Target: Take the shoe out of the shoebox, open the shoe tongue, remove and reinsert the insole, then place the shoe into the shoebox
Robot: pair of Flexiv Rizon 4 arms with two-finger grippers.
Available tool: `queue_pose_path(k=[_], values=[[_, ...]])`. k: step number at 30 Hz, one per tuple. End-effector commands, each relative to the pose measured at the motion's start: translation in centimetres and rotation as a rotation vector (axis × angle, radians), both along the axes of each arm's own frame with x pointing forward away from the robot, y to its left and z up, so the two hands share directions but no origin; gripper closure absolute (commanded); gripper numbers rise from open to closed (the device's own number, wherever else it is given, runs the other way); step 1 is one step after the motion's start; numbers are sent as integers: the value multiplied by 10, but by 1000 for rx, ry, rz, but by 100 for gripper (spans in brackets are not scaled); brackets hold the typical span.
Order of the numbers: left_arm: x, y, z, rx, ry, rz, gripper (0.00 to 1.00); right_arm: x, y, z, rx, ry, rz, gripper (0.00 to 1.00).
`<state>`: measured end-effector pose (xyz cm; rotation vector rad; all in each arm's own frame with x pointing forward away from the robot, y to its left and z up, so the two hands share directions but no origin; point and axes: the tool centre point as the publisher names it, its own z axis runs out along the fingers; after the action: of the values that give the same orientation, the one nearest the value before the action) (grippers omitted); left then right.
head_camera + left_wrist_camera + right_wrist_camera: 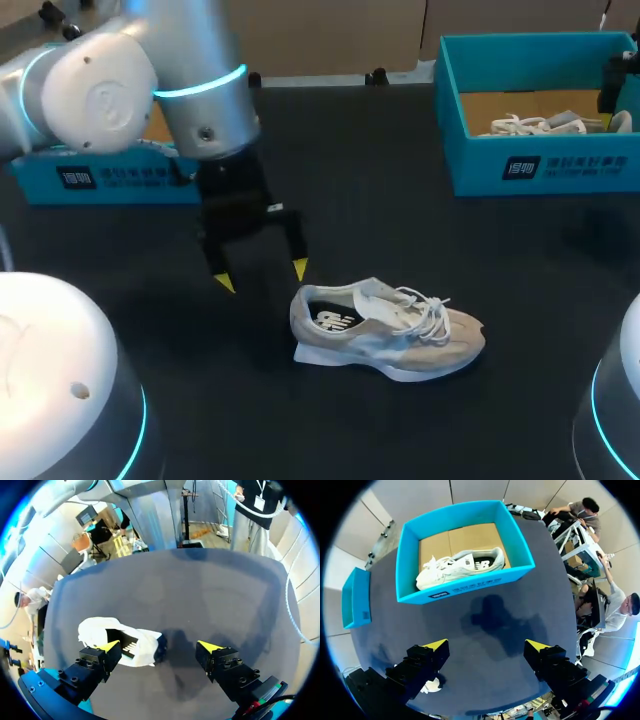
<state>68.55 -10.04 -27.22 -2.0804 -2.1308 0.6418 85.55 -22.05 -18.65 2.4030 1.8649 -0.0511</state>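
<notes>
— Closest to the camera, what shows?
— White arm housings [45,370] fill the lower corners of the head view. Past them the shoe [385,335] sits on its sole on the dark table [400,220]. Its toe points right, the laces lie loose, and the dark heel opening faces up.
— And the left gripper [262,276]?
— It hangs just beside the heel with its fingers spread wide, gripping nothing. In its own wrist view one yellow tip is over the heel end of the shoe and the other is apart from it, over bare table.
— The right gripper [487,647]?
— Spread wide too, and empty. It is above the table, near the front wall of the shoebox [465,587].
— Anything in the box?
— A second shoe [460,565], white, lies on the cardboard floor. The shoebox stands at the table's far right. A blue box stands at the far left, behind the left arm.
</notes>
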Motion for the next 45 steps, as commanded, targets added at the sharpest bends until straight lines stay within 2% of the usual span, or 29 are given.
queue_pose_path(k=[1, 7, 9, 11, 13, 18, 21, 33, 37, 41, 45], values=[[4, 8, -4, -48, 54, 173, 0, 0, 0, 0, 0, -1, 0, 0], [0, 42, -3, -94, 187, 515, 0, 0, 0, 0, 0, -1, 0, 0], [-3, 55, -1, -130, 236, 566, 0, 0, 0, 0, 0, -1, 0, 0], [-4, 66, -2, -149, 217, 663, 0, 0, 0, 0, 0, -1, 0, 0], [-6, 77, -5, -179, 256, 680, 0, 0, 0, 0, 0, -1, 0, 0], [5, 92, -24, -218, 396, 832, 0, 0, 0, 0, 0, -1, 0, 0], [1, 91, -30, -264, 485, 904, 0, 0, 0, 0, 0, -1, 0, 0], [-2, 89, -32, -257, 461, 913, 0, 0, 0, 0, 0, -1, 0, 0], [6, 108, -57, -328, 653, 975, 0, 0, 0, 0, 0, -1, 0, 0], [13, 123, -83, -408, 754, 991, 0, 0, 0, 0, 0, -1, 0, 0], [15, 129, -95, -483, 854, 992, 0, 0, 0, 0, 0, -1, 0, 0]])
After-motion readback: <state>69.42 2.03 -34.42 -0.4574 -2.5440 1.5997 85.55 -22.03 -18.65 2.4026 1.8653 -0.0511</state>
